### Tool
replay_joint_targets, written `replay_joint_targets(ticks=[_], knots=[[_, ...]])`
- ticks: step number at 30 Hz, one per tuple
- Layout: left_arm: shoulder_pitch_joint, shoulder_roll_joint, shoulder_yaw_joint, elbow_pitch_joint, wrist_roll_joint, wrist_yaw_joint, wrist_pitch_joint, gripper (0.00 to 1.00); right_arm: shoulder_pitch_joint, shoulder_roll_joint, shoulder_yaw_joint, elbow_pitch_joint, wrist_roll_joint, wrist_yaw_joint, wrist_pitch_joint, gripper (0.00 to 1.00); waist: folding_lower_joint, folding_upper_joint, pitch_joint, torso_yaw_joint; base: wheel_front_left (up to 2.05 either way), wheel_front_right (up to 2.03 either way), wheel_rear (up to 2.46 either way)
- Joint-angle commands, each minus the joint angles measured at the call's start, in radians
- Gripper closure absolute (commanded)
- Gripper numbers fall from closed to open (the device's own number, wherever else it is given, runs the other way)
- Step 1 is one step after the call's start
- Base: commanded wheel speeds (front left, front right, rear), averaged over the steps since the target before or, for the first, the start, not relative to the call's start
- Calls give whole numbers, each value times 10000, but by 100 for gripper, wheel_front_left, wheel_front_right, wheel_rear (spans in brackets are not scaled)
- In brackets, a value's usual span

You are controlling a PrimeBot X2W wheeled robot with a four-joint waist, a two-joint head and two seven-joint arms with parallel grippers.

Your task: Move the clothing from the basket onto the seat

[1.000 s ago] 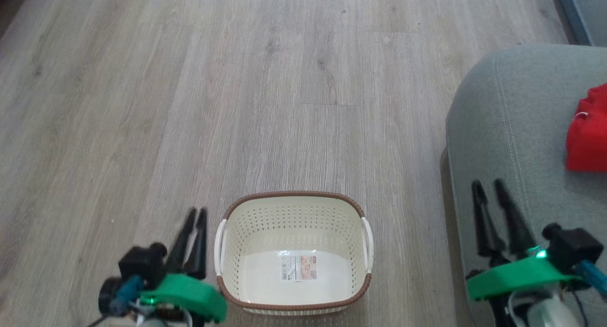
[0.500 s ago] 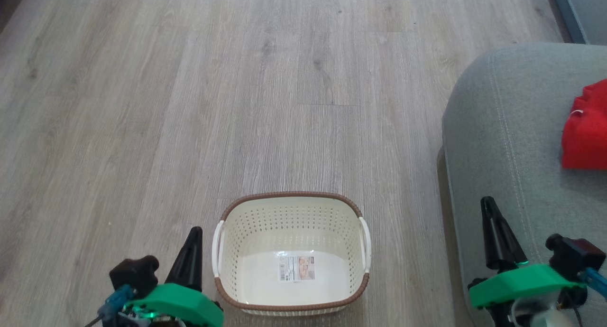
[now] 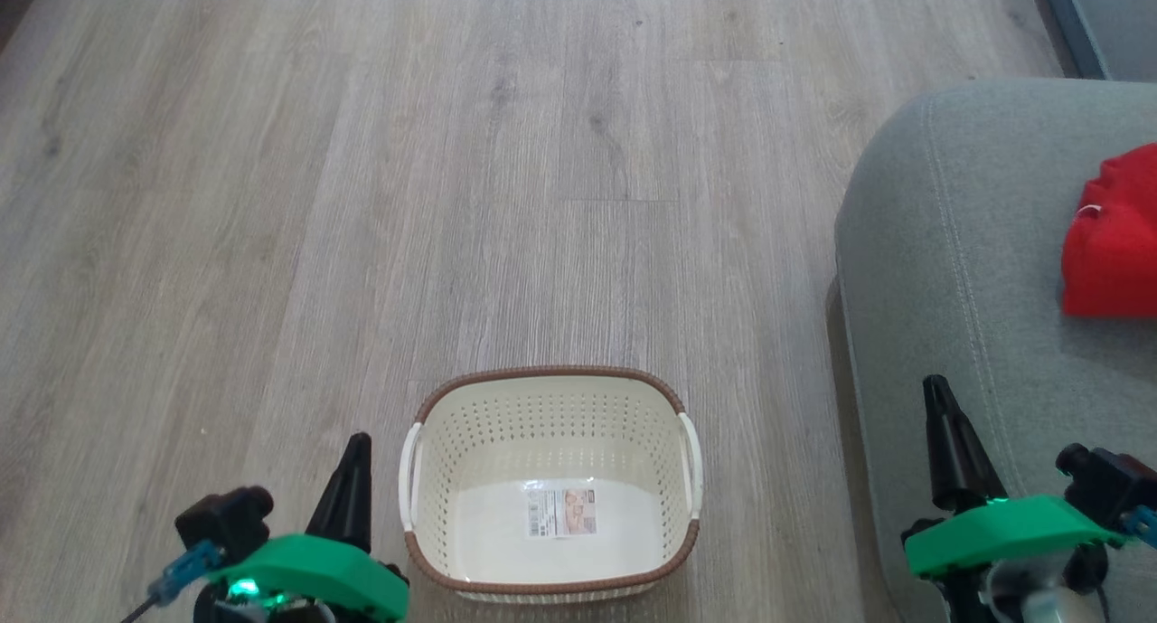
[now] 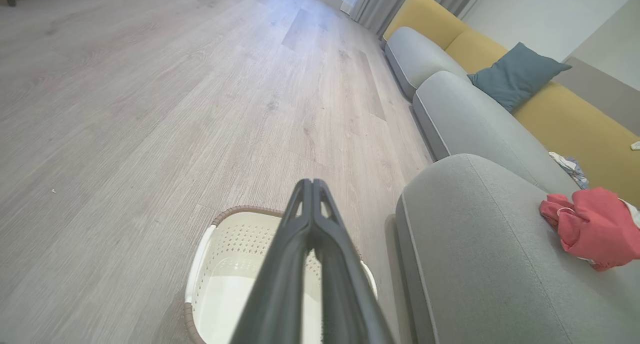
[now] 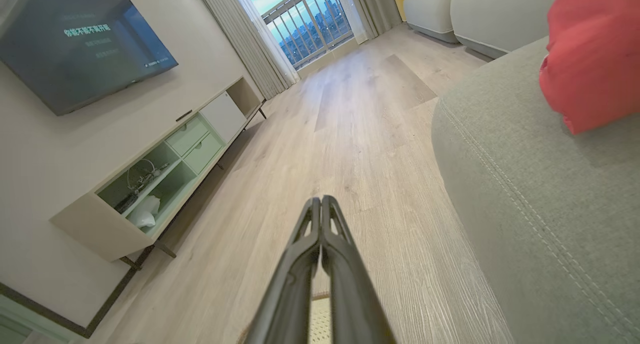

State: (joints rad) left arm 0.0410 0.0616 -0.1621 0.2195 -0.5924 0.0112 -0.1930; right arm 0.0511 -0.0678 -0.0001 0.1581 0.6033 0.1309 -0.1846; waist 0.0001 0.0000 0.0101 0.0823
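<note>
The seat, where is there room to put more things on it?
The seat is bare from its rounded edge by the floor across to the red clothing. It is crowded where that clothing lies. The basket beside it has a bare bottom but for a sticker.

Black tapered jaws, green wrist shells (image 3: 316, 573), blue cable plugs (image 3: 185, 561).

empty basket (image 3: 551, 564) on floor (image 3: 362, 198), red clothing (image 3: 1112, 243) on seat (image 3: 949, 270)
</note>
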Motion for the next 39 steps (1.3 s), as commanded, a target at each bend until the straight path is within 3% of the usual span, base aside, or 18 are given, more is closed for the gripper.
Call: replay_joint_targets(ticks=[1,39], knots=[[-527,64,181,-251,-193,-65,63,100,-430,-65,-51,-277,218,0,50,100,0,0,0,-5,0,0,0],[-897,122,1042,-68,-4367,-612,1129,100,-886,-63,-358,177,4297,-1,1127,100,-1,0,-28,-335,0,0,0]])
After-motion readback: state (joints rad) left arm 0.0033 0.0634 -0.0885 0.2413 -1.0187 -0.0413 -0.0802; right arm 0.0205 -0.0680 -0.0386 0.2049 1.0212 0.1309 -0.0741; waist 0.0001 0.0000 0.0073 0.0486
